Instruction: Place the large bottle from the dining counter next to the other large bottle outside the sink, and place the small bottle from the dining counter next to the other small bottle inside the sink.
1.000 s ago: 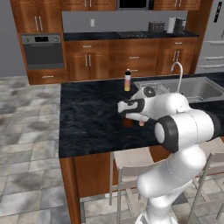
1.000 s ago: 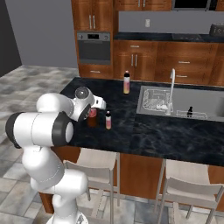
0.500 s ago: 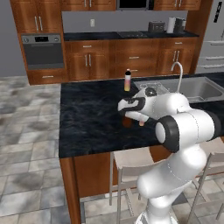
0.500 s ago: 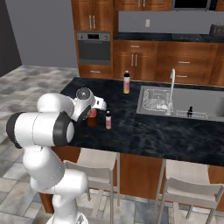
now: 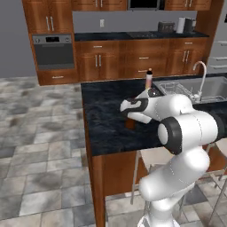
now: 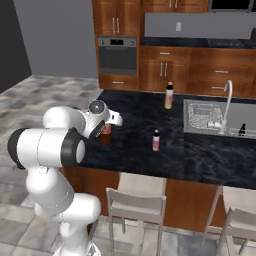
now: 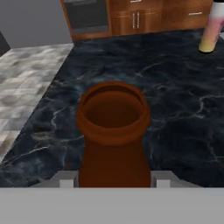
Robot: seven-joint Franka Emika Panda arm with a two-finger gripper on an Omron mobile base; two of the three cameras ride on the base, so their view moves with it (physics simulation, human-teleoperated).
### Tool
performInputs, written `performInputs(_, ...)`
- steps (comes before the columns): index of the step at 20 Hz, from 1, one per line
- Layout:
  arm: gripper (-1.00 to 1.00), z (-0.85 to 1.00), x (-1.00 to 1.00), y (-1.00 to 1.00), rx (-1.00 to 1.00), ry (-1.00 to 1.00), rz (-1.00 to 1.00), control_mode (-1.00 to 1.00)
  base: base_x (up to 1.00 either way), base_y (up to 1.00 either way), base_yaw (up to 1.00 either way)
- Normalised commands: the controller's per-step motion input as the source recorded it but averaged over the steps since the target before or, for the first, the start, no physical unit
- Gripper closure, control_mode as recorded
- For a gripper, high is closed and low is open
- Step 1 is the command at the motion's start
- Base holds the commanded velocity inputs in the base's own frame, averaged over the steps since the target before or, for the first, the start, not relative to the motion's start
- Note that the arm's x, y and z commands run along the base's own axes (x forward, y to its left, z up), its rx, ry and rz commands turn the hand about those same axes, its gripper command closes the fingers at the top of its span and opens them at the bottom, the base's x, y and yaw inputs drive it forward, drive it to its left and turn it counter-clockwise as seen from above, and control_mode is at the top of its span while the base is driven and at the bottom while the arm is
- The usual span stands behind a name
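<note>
four bottles show: one large bottle (image 7: 113,144) in dark brown, one other large bottle (image 6: 169,96) in pale white at 12 o'clock on the dining counter (image 6: 200,155), one small bottle (image 6: 156,140) near centre, one other small bottle (image 6: 242,130) at 3 o'clock. there is one sink (image 6: 200,120), one faucet (image 6: 227,100), one oven (image 6: 117,55) and two stools (image 6: 135,202).

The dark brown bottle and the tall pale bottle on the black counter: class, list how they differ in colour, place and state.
1. Colour: the dark brown bottle is reddish brown; the tall pale bottle is whitish with an orange-red band.
2. Top: the brown one's mouth is open; the pale one has a dark cap.
3. Place: the brown one is held near the counter's left end, the pale one beside the sink.
4. State: the pincer grips the brown one; the pale one stands free.

Both are upright.
</note>
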Motion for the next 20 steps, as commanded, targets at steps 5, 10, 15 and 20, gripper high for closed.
performInputs(5, 1.00, 0.00, 0.00, 0.00, 0.00, 0.00, 0.00, 1.00, 0.00, 1.00, 0.00)
performInputs(10, 1.00, 0.00, 0.00, 0.00, 0.00, 0.00, 0.00, 1.00, 0.00, 1.00, 0.00)
performInputs(15, 1.00, 0.00, 0.00, 0.00, 0.00, 0.00, 0.00, 1.00, 0.10, 1.00, 0.00)
performInputs(20, 1.00, 0.00, 0.00, 0.00, 0.00, 0.00, 0.00, 1.00, 0.41, 0.88, 0.00)
